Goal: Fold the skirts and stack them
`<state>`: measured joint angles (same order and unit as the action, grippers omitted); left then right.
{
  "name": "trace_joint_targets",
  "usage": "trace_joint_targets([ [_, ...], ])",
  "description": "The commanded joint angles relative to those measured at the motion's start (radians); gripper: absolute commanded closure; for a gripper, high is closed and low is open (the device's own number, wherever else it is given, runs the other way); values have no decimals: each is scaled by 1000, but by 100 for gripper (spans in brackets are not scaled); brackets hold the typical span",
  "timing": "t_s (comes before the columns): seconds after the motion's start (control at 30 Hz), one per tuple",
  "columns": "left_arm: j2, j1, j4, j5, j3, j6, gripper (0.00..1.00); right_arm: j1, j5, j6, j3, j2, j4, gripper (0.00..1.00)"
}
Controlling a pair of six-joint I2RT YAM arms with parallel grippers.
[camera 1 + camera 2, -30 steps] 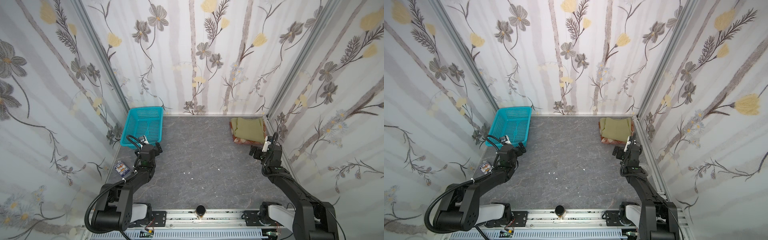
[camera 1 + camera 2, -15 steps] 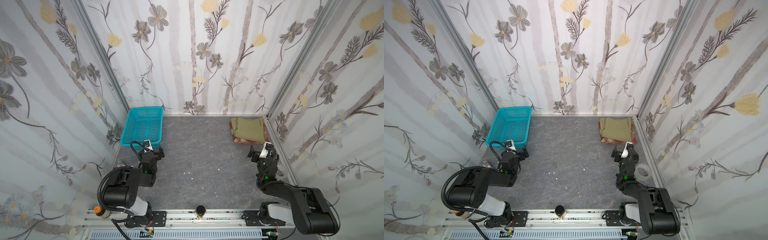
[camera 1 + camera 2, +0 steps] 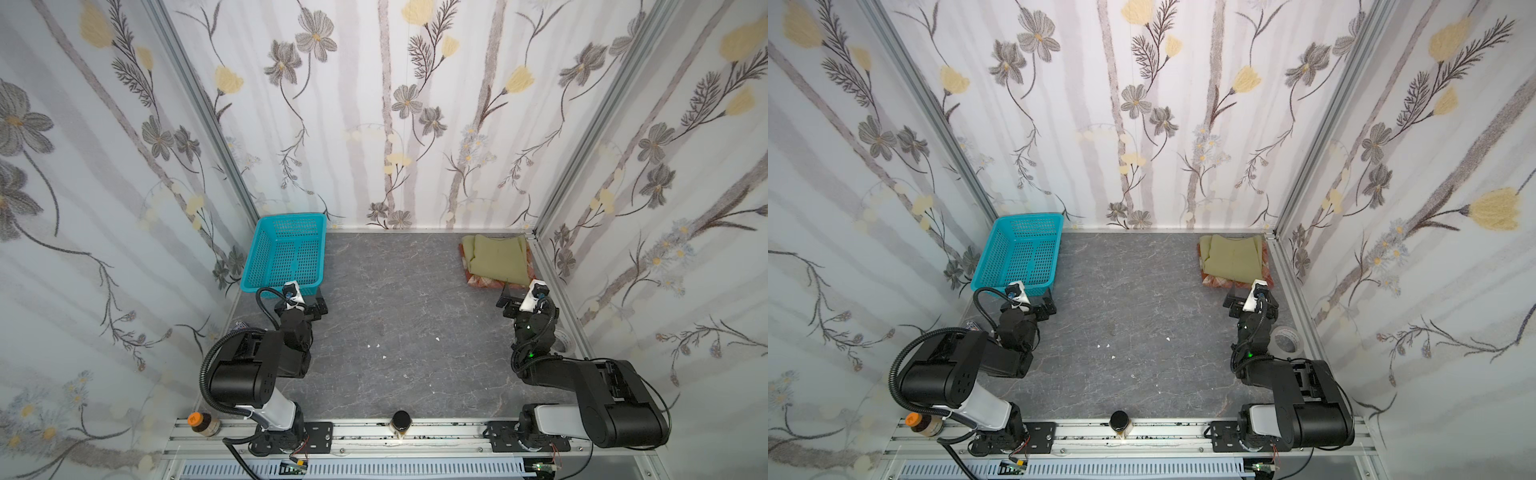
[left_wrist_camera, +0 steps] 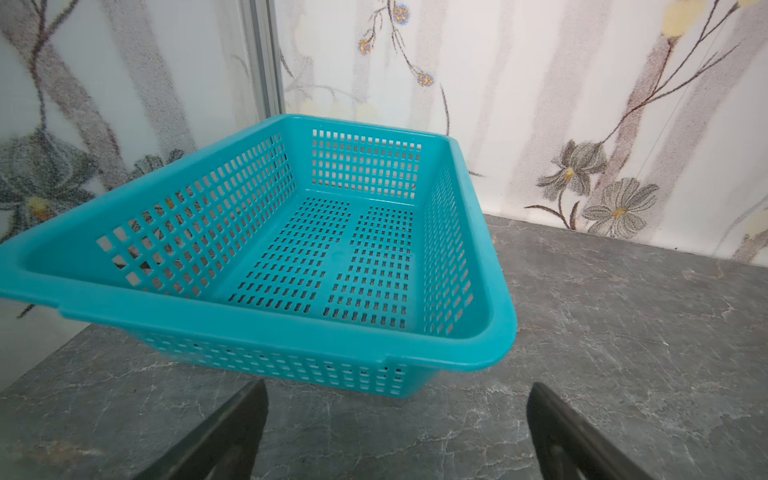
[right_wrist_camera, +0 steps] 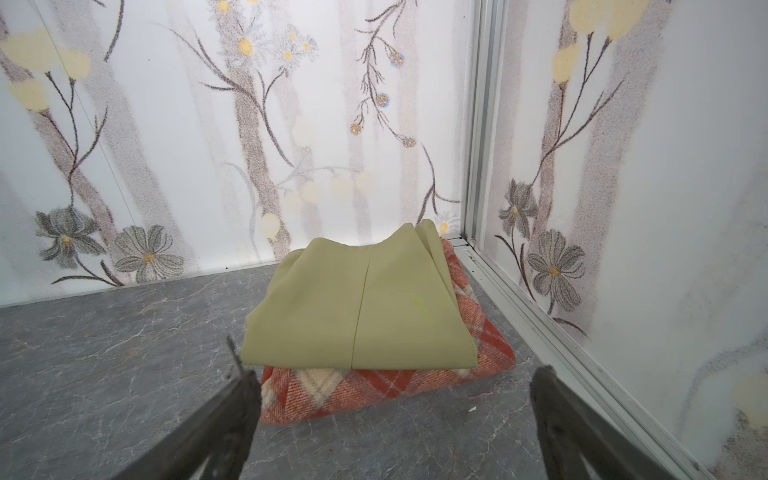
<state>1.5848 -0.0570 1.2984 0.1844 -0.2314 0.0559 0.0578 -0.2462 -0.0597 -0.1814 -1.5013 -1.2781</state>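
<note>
The skirts lie stacked in the back right corner. The plain olive-green skirt (image 3: 496, 259) (image 3: 1231, 259) (image 5: 361, 307) is folded on top of the folded rust-red and cream plaid skirt (image 3: 482, 281) (image 3: 1217, 281) (image 5: 374, 386). Just in front of the stack, and not touching it, my right gripper (image 3: 508, 296) (image 3: 1232, 300) (image 5: 395, 374) stands open and empty. My left gripper (image 3: 319, 302) (image 3: 1048, 306) (image 4: 397, 386) is open and empty too, low over the table at the near end of the turquoise basket (image 3: 291, 217) (image 3: 1027, 218) (image 4: 291, 328).
The basket stands at the back left with nothing in it. A tape roll (image 3: 1285, 336) lies by the right wall beside my right arm. An orange-capped bottle (image 3: 199, 422) and a dark jar (image 3: 401, 422) stand on the front rail. Walls close in three sides.
Both arms have shifted at the elbows. The grippers stay open and nearly where they were. The stacked skirts have not moved.
</note>
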Motion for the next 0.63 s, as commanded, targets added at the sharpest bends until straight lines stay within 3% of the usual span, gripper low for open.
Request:
trace_joint_targets([
  [0.0,2,2,56,23,-1,6,0,1,-18,10,-4,-3,-55,0],
  [0.6,2,0,56,21,0,5,0,-2,1,12,-9,-4,-46,0],
])
